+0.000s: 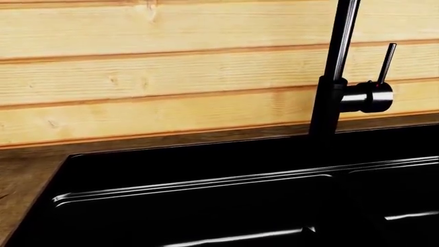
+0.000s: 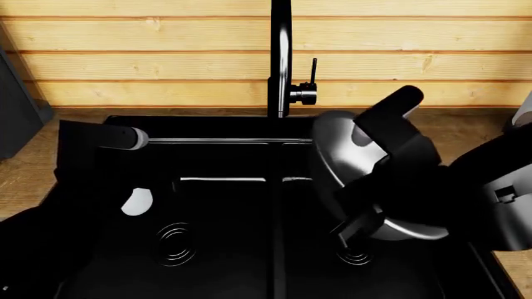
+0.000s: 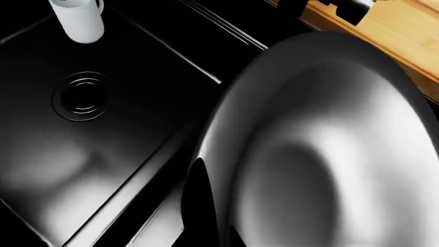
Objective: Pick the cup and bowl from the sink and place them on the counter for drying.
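Observation:
The shiny metal bowl (image 2: 341, 156) hangs tilted over the right basin of the black sink (image 2: 224, 261). My right gripper (image 2: 359, 225) is shut on its rim. In the right wrist view the bowl (image 3: 329, 154) fills much of the frame, with one black finger (image 3: 199, 206) on its outside. The small white cup (image 2: 137, 202) is at the left basin's left side, half hidden by my left arm (image 2: 87, 149); it also shows in the right wrist view (image 3: 79, 20). The left arm's fingers do not stand out against the black sink. No fingers show in the left wrist view.
The tall black faucet (image 2: 281, 62) with its side lever (image 2: 312, 78) stands behind the basin divider, close to the bowl's upper edge. The wood-grain counter (image 2: 474, 124) runs round the sink. A dark cabinet (image 2: 17, 106) stands at far left. Pale wall planks (image 2: 166, 62) close the back.

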Tool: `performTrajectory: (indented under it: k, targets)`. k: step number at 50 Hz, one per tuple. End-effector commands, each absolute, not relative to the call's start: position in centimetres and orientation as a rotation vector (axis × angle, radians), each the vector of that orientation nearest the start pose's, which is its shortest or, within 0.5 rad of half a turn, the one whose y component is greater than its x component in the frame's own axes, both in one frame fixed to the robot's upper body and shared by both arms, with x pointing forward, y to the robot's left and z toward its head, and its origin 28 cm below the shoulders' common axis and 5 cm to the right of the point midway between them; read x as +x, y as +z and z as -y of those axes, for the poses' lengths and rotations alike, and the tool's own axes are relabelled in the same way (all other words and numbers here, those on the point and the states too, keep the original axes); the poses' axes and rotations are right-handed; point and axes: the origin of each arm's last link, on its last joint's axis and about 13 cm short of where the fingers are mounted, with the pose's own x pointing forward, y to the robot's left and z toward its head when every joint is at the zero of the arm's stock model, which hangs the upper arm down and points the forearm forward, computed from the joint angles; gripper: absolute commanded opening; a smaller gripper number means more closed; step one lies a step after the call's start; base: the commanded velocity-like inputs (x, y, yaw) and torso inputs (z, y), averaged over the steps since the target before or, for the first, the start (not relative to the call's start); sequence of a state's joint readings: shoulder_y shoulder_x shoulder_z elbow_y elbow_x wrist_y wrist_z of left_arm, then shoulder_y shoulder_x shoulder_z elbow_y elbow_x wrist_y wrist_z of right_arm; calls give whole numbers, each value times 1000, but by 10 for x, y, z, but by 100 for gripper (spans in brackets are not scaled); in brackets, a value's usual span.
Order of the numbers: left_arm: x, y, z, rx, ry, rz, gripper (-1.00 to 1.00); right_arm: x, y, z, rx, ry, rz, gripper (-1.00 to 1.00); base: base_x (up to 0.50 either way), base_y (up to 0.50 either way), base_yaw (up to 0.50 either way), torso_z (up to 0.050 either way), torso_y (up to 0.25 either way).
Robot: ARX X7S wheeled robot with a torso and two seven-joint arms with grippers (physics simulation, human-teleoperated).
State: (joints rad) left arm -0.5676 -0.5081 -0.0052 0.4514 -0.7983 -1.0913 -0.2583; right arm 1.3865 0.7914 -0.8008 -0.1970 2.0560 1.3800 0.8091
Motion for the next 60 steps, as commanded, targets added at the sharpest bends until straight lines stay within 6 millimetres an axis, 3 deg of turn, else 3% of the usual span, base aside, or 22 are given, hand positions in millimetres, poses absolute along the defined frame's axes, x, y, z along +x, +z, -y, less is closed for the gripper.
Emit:
performTrajectory:
  k: [1,14,25,42,48,55,60]
  targets:
    - [258,187,-271,9,-139,-149,100,218,293,140,-417,459,-676,-100,0,0,0,0,0]
    - [257,184,-273,-5,-141,-141,100,195,293,150,-447,363,-703,-100,0,0,0,0,1]
    - [259,181,-272,-10,-140,-146,100,184,311,160,-583,298,-743,-100,0,0,0,0,0]
    - [258,179,-274,-13,-137,-146,100,162,314,172,-584,245,-772,-100,0,0,0,0,1]
    - [257,177,-274,-14,-133,-147,100,132,300,183,-545,180,-818,-100,0,0,0,0,0]
    - [258,175,-275,-15,-135,-152,100,115,284,211,-592,-18,-915,-100,0,0,0,0,0]
    - [259,174,-275,-16,-137,-153,100,106,285,224,-547,-83,-915,-100,0,0,0,0,0]
